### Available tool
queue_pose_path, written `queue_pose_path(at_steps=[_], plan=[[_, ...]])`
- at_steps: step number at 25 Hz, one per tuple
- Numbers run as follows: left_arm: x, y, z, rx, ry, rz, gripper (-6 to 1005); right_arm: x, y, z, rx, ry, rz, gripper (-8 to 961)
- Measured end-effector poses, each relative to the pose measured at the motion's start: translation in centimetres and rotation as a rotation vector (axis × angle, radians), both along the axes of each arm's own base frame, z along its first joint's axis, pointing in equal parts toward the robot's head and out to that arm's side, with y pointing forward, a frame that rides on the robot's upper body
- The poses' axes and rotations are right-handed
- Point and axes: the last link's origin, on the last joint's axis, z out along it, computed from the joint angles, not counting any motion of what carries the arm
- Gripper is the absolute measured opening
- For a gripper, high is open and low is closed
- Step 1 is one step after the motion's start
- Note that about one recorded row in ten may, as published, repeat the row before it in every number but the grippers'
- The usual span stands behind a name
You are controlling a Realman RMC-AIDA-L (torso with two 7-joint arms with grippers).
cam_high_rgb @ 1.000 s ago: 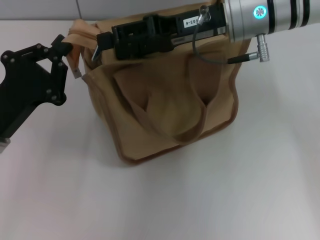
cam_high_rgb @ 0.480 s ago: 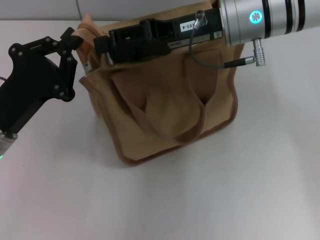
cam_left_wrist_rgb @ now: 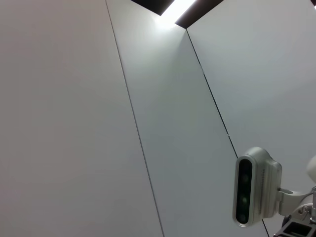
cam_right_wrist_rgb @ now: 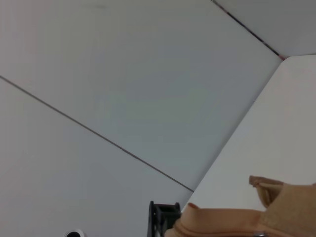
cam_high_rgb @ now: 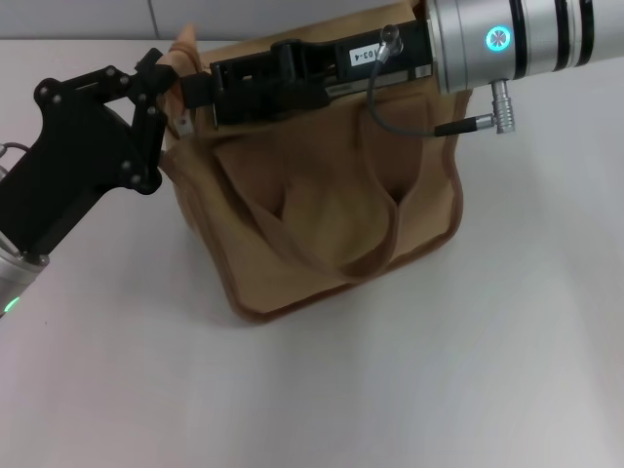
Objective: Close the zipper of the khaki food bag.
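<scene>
The khaki food bag [cam_high_rgb: 331, 214] stands on the white table, its front pocket and a handle facing me. My left gripper [cam_high_rgb: 164, 80] is at the bag's top left corner, shut on the fabric end there. My right gripper [cam_high_rgb: 195, 93] lies along the bag's top panel and reaches the same corner, close to the left one. The zipper line is hidden under the right arm. A small silver piece [cam_high_rgb: 182, 123], seemingly the pull tab, hangs just below both grippers. The right wrist view shows the bag's top edge [cam_right_wrist_rgb: 232, 222] and a black gripper part [cam_right_wrist_rgb: 163, 219].
White table [cam_high_rgb: 468, 370] all around the bag, with a grey wall behind. The right arm's silver wrist and cable [cam_high_rgb: 409, 107] hang over the bag's top right. The left wrist view shows only wall panels and a white camera [cam_left_wrist_rgb: 254, 185].
My left gripper has moved right and up toward the bag, carrying the bag's corner and the silver piece with it. The right gripper has barely moved.
</scene>
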Motion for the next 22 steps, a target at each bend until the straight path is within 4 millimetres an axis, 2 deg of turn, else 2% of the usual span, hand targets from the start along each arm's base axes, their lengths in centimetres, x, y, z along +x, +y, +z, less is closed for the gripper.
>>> queue_pose_path(at_steps=[11,22], plan=[[0.49,0.68,-0.05,-0.018,-0.006,-0.008,-1,0.06,-0.18,-0.13,0.011,-0.002,0.035,716],[0.08,0.28,0.05,-0.014,-0.010,0.006,-1,0.51,-0.06,-0.20,0.024,-0.011,0.023,651]])
